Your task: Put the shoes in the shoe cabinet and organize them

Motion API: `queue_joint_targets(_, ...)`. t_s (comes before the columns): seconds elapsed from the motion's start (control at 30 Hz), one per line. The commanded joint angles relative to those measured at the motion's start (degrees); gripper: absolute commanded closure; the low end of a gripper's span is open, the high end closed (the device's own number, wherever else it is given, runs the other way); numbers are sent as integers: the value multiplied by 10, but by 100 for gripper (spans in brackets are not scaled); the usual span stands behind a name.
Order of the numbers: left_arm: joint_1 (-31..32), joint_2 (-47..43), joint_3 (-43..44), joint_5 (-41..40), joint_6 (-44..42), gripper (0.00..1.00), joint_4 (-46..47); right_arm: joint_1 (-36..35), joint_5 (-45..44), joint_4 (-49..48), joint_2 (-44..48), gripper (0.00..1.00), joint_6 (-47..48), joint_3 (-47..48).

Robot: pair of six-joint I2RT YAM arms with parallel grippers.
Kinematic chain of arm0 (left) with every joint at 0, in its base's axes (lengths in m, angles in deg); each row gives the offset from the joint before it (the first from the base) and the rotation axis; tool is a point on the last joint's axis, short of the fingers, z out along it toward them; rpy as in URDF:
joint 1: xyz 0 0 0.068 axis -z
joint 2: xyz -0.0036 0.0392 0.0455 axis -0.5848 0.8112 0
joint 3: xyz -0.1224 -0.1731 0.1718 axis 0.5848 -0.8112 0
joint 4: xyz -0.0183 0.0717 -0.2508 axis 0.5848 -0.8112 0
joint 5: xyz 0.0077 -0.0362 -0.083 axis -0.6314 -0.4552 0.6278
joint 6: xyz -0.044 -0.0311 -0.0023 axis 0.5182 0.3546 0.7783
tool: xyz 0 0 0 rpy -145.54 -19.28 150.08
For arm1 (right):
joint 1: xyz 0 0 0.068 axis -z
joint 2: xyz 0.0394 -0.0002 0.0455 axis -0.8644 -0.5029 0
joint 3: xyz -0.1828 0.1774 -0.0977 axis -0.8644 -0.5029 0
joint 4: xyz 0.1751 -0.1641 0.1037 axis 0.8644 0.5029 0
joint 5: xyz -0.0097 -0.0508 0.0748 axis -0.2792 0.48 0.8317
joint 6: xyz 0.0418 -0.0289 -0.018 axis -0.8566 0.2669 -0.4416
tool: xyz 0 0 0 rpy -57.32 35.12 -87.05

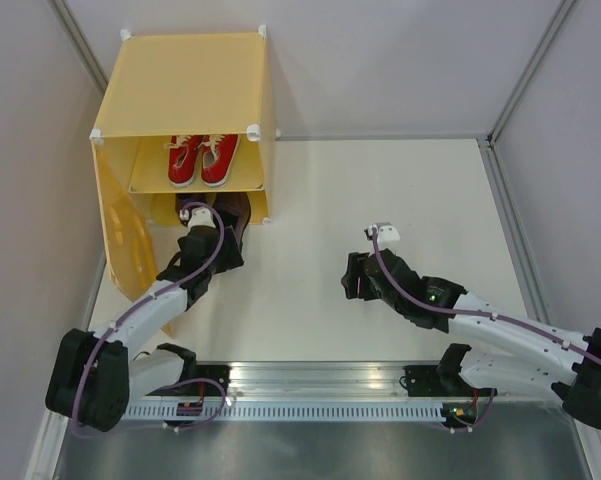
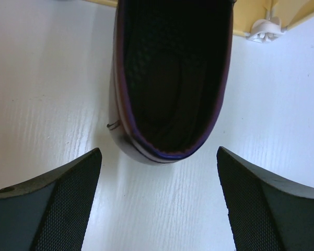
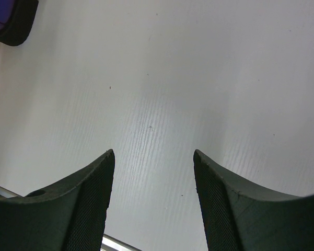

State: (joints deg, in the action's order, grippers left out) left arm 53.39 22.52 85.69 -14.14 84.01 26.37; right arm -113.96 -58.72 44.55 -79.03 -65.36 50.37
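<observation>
Your cabinet (image 1: pixel 185 85) has the red sneakers (image 1: pixel 202 160) on its shelf (image 1: pixel 150 187). The purple shoe (image 2: pixel 172 78) sits at the bottom opening, heel just ahead of your wide-open left hand (image 2: pixel 158 168). Nudge it off-centre and it'll probably twist against the cabinet. Your right hand (image 3: pixel 154 157) is open too.

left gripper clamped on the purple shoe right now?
No, the left gripper has its fingers spread wide, both clear of the heel of the dark purple slip-on shoe.

Lab booth: panel walls (image 1: pixel 400 60), aluminium mounting rail (image 1: pixel 320 378).
</observation>
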Motion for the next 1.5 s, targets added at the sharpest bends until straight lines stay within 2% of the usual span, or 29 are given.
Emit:
queue_joint_targets(0.0,14,28,14,-25,-6,8,70,1,1,-19,11,33,-1,-6)
queue_joint_targets(0.33,25,117,55,-38,16,13,68,4,-2,-18,24,33,5,-10)
queue_joint_targets(0.47,30,144,66,-64,26,19,65,8,1,-20,22,33,6,-13)
queue_joint_targets(0.57,30,151,70,-82,33,30,64,9,2,-20,22,33,7,-14)
queue_joint_targets(0.67,30,137,77,-86,33,46,63,11,2,-20,21,33,8,-14)
queue_joint_targets(0.7,31,132,81,-86,31,57,63,12,2,-22,21,33,8,-14)
queue_joint_targets(0.8,30,120,98,-88,23,69,63,15,4,-22,20,33,9,-14)
queue_joint_targets(1.0,30,147,156,-109,-5,71,68,21,7,-24,19,32,16,-9)
queue_joint_targets(1.27,30,239,216,-144,-8,71,80,32,10,-18,19,33,24,-11)
queue_joint_targets(1.43,20,270,230,-147,10,67,93,37,9,-10,26,33,26,-16)
queue_joint_targets(1.47,18,278,232,-151,12,61,93,38,9,-8,29,33,26,-19)
